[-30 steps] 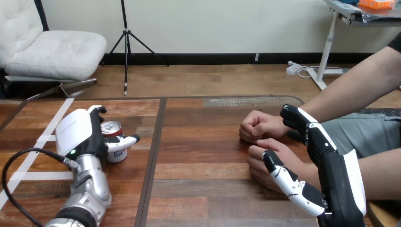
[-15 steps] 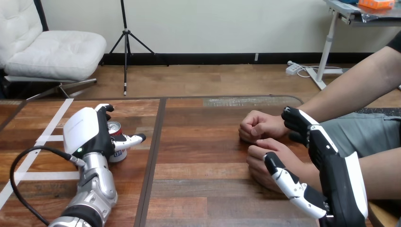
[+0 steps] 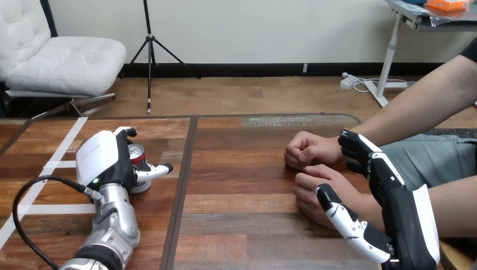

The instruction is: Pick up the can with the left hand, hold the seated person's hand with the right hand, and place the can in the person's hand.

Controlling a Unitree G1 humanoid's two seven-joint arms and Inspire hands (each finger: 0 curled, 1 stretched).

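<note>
Head view: left hand (image 3: 107, 160) curled round upright can (image 3: 136, 153) near table's (image 3: 236, 169) left edge, right hand (image 3: 396, 197) open beside person's hand (image 3: 314, 184), well apart.

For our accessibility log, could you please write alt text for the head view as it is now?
The robot's left hand is curled round an upright can at the left side of the wooden table. At the right, its right hand is near the person's hands; a grip cannot be confirmed.
</note>
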